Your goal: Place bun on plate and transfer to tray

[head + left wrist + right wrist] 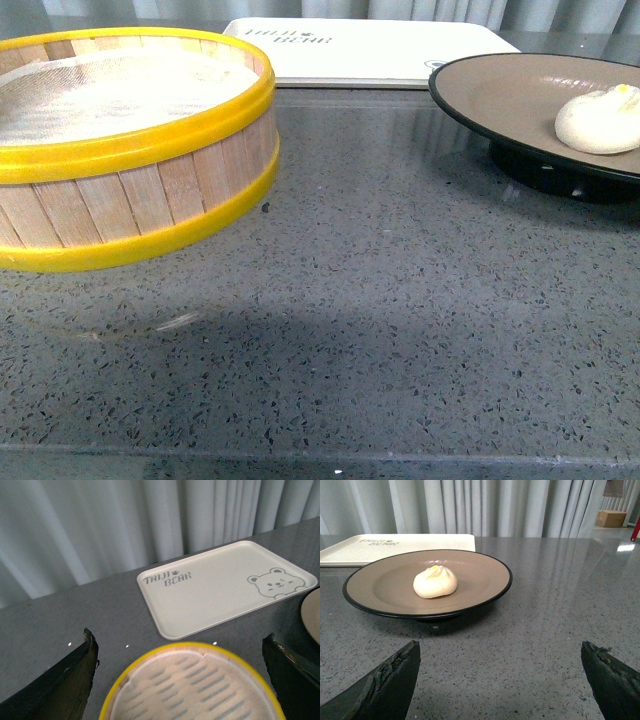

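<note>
- right gripper (499, 645): jaws spread wide, nothing held; it is aimed at the plate (380, 587), probably lined up for a rim grasp.
- left gripper (177, 635): likewise spread and empty, hung over the steamer basket (165, 650), whose inside is bare.
- bun (435, 581): seated near the plate's middle, so step one is judged done.
- tray (420, 545): left bare close behind the plate; transfer not yet made.

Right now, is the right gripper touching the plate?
Apart. The right wrist view shows bare table between the open right gripper and the plate.
</note>
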Robot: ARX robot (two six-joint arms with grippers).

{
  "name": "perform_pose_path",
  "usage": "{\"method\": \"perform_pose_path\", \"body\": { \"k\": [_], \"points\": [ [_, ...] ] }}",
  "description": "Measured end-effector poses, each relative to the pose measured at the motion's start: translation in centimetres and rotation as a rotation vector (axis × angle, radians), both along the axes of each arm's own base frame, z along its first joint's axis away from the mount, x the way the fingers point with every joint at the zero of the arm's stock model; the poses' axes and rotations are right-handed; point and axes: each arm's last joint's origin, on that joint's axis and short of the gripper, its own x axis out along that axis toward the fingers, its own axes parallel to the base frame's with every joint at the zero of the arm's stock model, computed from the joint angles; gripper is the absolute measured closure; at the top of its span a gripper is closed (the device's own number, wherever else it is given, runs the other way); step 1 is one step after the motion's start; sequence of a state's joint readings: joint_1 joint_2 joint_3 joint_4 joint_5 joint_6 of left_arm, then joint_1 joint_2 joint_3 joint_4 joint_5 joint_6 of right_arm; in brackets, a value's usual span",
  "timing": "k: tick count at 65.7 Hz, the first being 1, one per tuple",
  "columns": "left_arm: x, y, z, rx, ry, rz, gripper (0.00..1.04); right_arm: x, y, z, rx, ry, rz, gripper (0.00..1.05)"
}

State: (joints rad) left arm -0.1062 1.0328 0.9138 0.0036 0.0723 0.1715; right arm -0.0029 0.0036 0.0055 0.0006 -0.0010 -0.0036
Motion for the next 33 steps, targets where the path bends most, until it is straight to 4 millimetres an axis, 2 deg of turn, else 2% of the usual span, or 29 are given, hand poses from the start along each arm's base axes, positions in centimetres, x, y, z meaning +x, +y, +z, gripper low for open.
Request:
{"method": "perform_pose_path", "body": {
  "k": [3, 8, 14, 24, 30, 33],
  "points": [
    [-0.5, 1.5, -0.8, -0.051, -0.051, 0.108, 0.15, 0.0, 0.0, 0.0, 0.0, 0.0, 0.0, 0.09],
    [-1.7, 2.6, -2.9, -0.118, -0.112, 0.19, 0.29, 0.0, 0.0, 0.0, 0.0, 0.0, 0.0, 0.09],
    [-3.2, 2.7, -5.6, -0.151, -0.118, 0.193, 0.45, 0.0, 0.0, 0.0, 0.0, 0.0, 0.001, 0.09],
    [-4.7, 2.6, -8.8, -0.16, -0.1, 0.186, 0.7, 0.0, 0.0, 0.0, 0.0, 0.0, 0.0, 0.09],
    [-5.8, 2.6, -10.8, -0.163, -0.094, 0.187, 0.92, 0.0, 0.0, 0.0, 0.0, 0.0, 0.0, 0.09],
    [-6.2, 2.7, -11.4, -0.165, -0.094, 0.189, 0.99, 0.0, 0.0, 0.0, 0.0, 0.0, 0.0, 0.09]
  ]
}}
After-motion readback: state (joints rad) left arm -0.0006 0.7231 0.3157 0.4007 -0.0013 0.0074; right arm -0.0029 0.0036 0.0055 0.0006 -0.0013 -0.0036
